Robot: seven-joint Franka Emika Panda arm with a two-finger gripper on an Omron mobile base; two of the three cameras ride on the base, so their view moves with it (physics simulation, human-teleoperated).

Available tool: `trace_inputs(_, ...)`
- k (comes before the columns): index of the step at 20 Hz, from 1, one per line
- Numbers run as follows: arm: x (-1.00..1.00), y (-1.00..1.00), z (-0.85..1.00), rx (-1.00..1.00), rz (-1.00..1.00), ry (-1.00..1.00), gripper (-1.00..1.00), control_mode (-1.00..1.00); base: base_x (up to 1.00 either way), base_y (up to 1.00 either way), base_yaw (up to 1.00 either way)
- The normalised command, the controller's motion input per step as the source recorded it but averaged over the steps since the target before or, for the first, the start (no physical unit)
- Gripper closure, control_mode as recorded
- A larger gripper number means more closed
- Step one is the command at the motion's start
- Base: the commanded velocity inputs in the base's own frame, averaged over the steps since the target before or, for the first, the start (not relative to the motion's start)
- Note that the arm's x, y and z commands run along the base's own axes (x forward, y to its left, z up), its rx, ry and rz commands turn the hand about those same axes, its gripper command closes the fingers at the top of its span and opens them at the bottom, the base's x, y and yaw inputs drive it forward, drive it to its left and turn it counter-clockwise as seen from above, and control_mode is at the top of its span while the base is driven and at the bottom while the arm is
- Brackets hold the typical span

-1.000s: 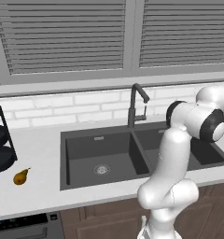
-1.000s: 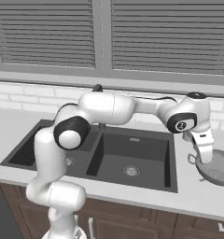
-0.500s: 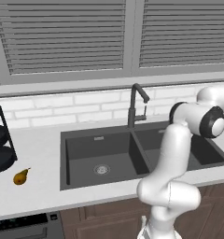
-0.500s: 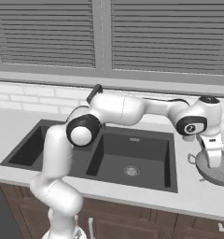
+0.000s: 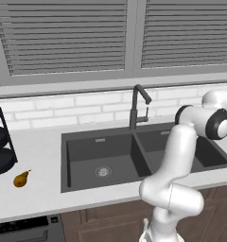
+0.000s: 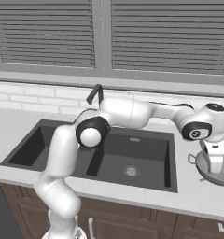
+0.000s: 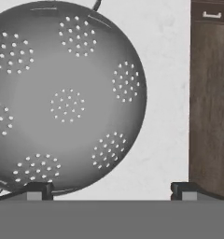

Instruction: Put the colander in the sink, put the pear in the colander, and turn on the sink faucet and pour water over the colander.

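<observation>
I've swung my claw [image 6: 217,172] rightward and down over the colander [image 6: 222,172] on the tabletop [image 6: 146,198] right of the sink [image 6: 132,154], fingers spread wide and empty, so grasping comes next.

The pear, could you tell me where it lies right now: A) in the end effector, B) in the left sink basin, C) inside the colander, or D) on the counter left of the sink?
D: the pear lies on the pale counter left of the sink, near the dark rack.
</observation>
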Motion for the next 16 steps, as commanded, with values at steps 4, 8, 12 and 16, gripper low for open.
trace_inputs(4,0.25,0.00,-0.39,0.03,-0.02,-0.05,-1.00,-1.00,0.00,0.00,0.00)
trace_inputs(8,0.28,-0.11,-0.21,0.08,-0.03,-0.04,-1.00,-1.00,0.00,0.00,0.00)
trace_inputs(12,0.17,-0.17,-0.05,0.10,-0.08,-0.01,-1.00,-1.00,0.00,0.00,0.00)
trace_inputs(16,0.00,-0.03,0.00,0.02,-0.07,0.00,-1.00,-1.00,0.00,0.00,0.00)
